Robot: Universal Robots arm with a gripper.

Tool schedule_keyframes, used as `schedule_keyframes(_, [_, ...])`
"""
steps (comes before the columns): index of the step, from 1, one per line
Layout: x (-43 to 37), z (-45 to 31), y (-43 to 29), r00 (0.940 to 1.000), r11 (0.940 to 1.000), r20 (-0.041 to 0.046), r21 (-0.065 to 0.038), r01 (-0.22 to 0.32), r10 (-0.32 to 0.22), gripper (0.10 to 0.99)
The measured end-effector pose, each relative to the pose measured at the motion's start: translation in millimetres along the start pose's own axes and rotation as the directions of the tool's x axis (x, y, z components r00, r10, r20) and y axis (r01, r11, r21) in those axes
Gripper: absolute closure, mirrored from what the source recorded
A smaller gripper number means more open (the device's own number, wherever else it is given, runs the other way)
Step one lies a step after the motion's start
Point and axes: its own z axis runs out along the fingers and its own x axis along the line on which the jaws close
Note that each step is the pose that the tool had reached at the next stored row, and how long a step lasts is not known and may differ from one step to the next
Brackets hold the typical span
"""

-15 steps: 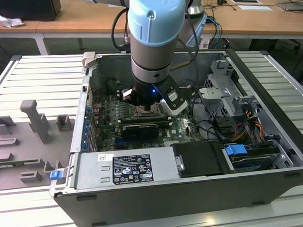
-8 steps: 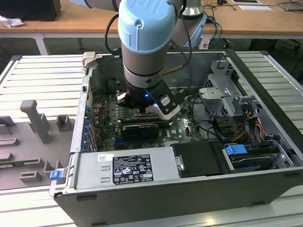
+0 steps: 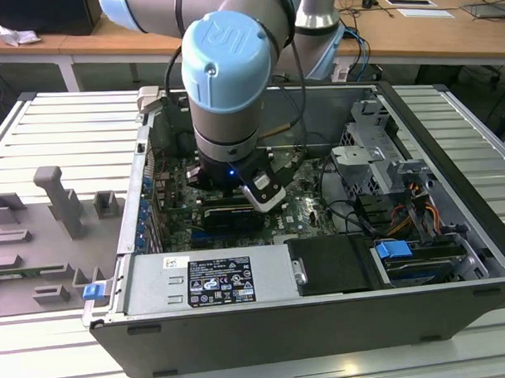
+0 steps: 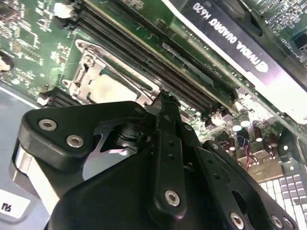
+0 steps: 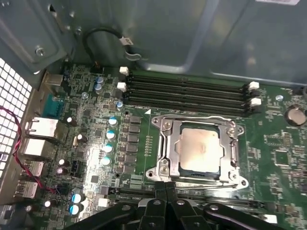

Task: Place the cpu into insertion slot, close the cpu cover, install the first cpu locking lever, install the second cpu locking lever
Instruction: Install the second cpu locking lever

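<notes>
My tool (image 5: pixel 165 189), fingers pressed together and empty, hovers at 6 o'clock of the insertion slot (image 5: pixel 165 139) where the cpu (image 5: pixel 200 151) sits under the cpu cover (image 5: pixel 235 152); levers want steady downward pressure.

tight access inside the open computer case (image 3: pixel 454 257)

the space over the cpu cover (image 5: pixel 165 146) and the cpu (image 5: pixel 200 149) is left open in the first wrist view, with the gripper (image 5: pixel 165 188) held just beside the socket edge, fingers pressed together. the far side is bounded by the long memory slots (image 5: pixel 187 91) and the grey case wall (image 5: pixel 201 38). in the exterior view, room toward the exterior view's right is taken by the drive cage (image 3: pixel 372 156) and loose cables (image 3: pixel 353 210), and the near side is blocked by the power supply (image 3: pixel 210 282).
</notes>
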Motion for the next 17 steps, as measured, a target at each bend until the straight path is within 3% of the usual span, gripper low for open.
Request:
schedule_keyframes(2, [2.0, 4.8, -1.7, 1.0, 1.0, 0.0001, -0.003, 0.0, 0.0, 0.98])
schedule_keyframes(3, [3.5, 6.1, -2.0, 1.0, 0.9999, 0.001, -0.01, 0.0, 0.0, 0.98])
schedule_keyframes(5, [5.2, 12.7, -4.4, 1.0, 0.9999, 0.0016, -0.015, 0.0, 0.0, 0.98])
schedule_keyframes(12, [10.8, 16.3, -5.1, 1.0, 0.9994, 0.0045, -0.034, -0.003, 0.003, 0.98])
schedule_keyframes(17, [10.7, 18.7, -3.5, 0.9999, 0.999, 0.0074, -0.044, -0.008, 0.008, 0.98])
